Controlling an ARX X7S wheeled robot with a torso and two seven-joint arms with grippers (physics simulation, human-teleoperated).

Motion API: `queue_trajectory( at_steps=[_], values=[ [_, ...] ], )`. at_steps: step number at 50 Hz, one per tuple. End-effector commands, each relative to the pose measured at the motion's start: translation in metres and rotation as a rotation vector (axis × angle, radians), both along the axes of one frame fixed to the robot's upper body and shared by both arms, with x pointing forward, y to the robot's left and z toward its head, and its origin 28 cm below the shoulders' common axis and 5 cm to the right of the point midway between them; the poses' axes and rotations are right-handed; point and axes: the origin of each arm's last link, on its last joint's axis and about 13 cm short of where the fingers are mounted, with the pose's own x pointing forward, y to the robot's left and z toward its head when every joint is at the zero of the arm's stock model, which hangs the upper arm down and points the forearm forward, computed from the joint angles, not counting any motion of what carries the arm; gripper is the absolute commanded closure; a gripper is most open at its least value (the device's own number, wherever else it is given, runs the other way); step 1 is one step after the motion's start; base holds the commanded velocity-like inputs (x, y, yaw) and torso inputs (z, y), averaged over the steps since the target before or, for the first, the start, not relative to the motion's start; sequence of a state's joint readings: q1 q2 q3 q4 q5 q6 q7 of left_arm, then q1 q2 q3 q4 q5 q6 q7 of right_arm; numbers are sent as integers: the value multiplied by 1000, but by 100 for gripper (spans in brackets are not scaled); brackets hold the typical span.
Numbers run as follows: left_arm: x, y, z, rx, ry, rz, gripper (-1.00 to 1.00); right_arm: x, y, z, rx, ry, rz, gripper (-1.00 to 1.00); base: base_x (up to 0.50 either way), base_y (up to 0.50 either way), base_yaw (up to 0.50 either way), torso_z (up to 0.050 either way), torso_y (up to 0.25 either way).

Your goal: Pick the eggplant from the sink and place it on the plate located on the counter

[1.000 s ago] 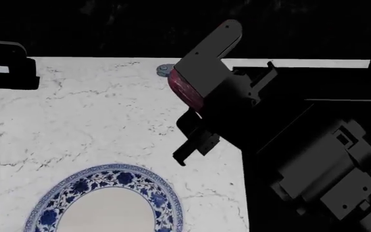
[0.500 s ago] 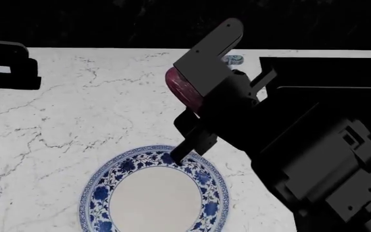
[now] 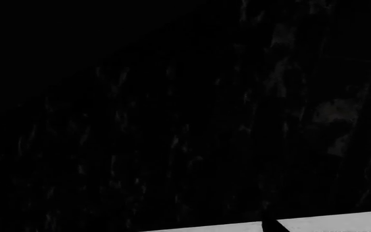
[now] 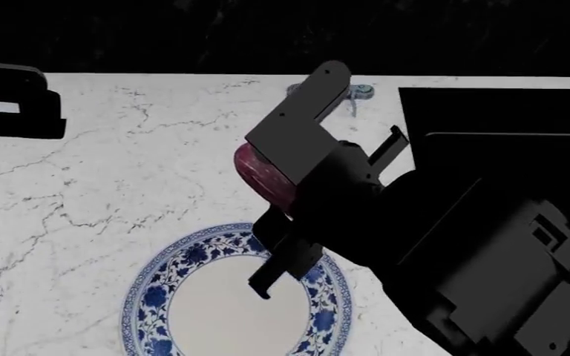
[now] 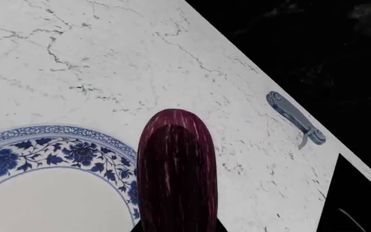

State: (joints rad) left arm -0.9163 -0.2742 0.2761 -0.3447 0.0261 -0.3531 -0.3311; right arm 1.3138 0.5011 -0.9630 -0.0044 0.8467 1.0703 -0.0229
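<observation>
The right hand (image 4: 277,194) is seen clamped on the small glossy dark-purple eggplant (image 4: 261,178), so it's basically closed down as far as the fruit allows. In the head view only a reddish-purple sliver of it is exposed at the left edge of the hand's black plates, the rest is hidden by the hand. From the right wrist view the eggplant (image 5: 177,170) is shown much better: a rounded, shiny maroon-purple body with faint pale streaks along it, held up in the air. The stem cap can't be made out there.

The eggplant is held above the white grey-veined marble tabletop (image 4: 127,163), right over the far right part of the round white plate with the blue floral rim (image 4: 181,271), overlapping the rim rather than the plain middle. The plate (image 5: 56,150) is sat near the front edge of the tabletop. A small grey metal fitting (image 5: 293,120) is spotted at the far edge of the marble, beside the black sink (image 4: 503,111) on the right.

The left hand isn't really shown: only a dark block at the left edge of the head view, and the left wrist view is nearly all black, so its state can't be told.
</observation>
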Motion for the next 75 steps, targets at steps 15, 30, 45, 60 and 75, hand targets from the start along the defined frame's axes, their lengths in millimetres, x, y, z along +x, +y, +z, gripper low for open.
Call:
queue_trajectory(
  at_steps=[15, 30, 45, 60, 75],
  values=[
    [4, 0, -3, -29, 4, -33, -100, -19, 3, -6, -44, 45, 70, 100, 0, 0, 0, 0, 0],
    [4, -1, -1, -33, 5, -2, -100, -15, 4, -6, -40, 72, 90, 100, 0, 0, 0, 0, 0],
    [4, 1, -1, -49, 4, -22, -100, -13, 8, 2, -40, 108, 126, 100, 0, 0, 0, 0, 0],
    [4, 2, -3, -50, 4, -20, -100, -12, 12, 9, -31, 199, 183, 100, 0, 0, 0, 0, 0],
    [4, 3, -5, -53, 6, -12, -100, -3, 15, 2, -53, 263, 208, 100, 0, 0, 0, 0, 0]
  ],
)
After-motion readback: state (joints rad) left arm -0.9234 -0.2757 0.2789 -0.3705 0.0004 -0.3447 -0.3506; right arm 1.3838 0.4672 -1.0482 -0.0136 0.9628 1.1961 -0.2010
